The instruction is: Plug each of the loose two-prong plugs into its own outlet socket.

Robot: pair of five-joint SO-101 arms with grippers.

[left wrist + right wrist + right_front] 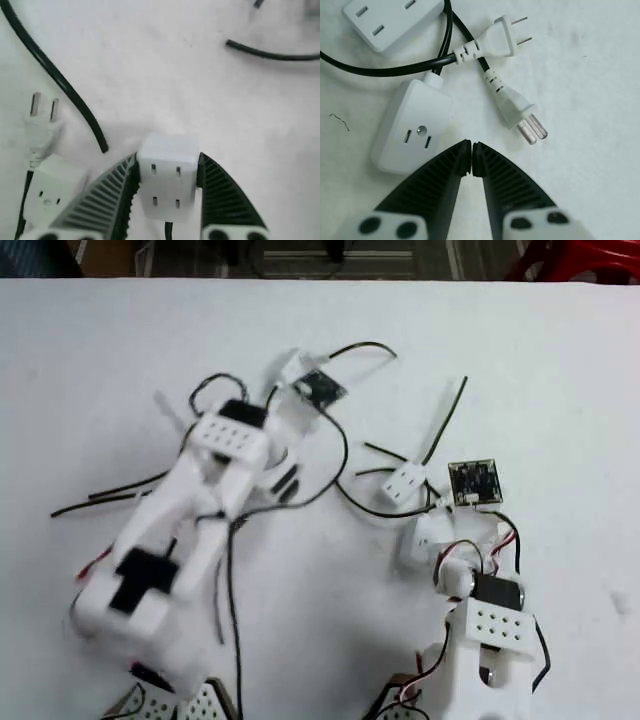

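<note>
In the left wrist view my left gripper [167, 161] is shut on a white outlet socket [167, 187], one finger pressed against each side. Beside it lie a second white socket [49, 192] and a loose two-prong plug [41, 120]. My right gripper [471, 151] is shut with nothing in it, just off the end of another white socket [412, 125]. Two loose white plugs [497, 44] [517, 107] lie crossed beside that socket, prongs pointing away from it. A further socket [390, 20] lies beyond. From above, two sockets lie ahead of the right arm [490, 625].
Black cables [335, 475] loop over the white table [560, 370] between the arms, and one cable [60, 80] runs close to the left gripper. The left arm [170, 540] stretches across the table's left half. Bare table lies at the far right.
</note>
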